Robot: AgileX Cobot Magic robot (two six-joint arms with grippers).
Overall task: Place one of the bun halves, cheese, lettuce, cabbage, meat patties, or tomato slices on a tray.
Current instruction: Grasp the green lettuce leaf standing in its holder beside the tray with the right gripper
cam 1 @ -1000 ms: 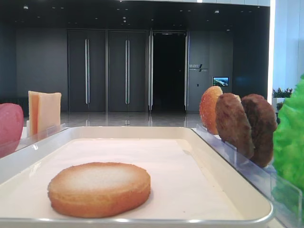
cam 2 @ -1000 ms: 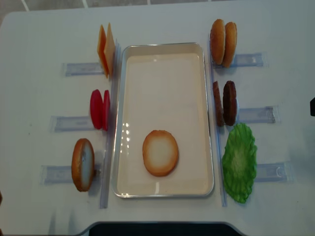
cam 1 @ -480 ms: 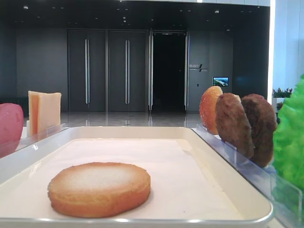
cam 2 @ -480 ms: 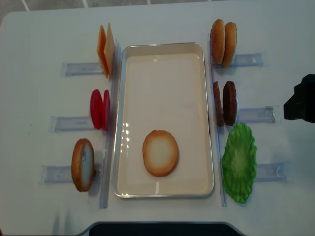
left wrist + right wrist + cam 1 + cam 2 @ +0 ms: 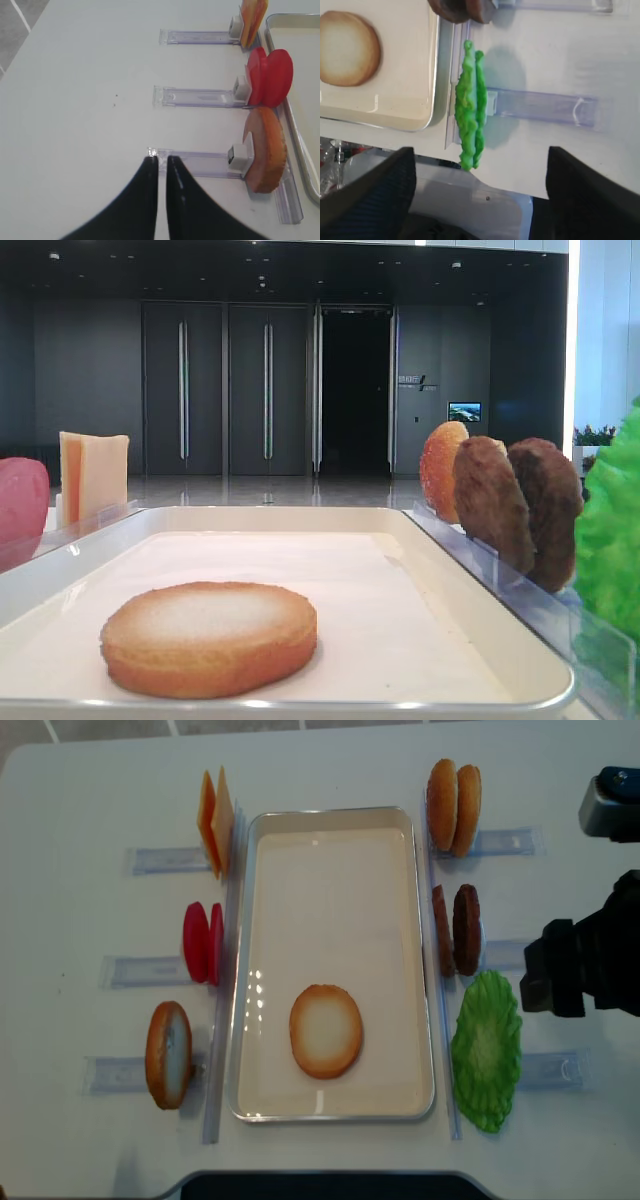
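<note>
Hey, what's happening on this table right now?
A two-armed robot is laying burger parts on a tray. One bun half already lies flat in it. The right gripper, open and empty, hovers beside the lettuce. The left gripper is shut and empty, off by the left-hand racks.

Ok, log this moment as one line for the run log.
tray: one bun half | left gripper: shut, empty | right gripper: open, above lettuce

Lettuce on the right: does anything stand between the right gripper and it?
Nothing visible does. The right gripper hangs open, fingers wide, over the table, facing the upright lettuce in its clear holder; only bare table lies between.
</note>
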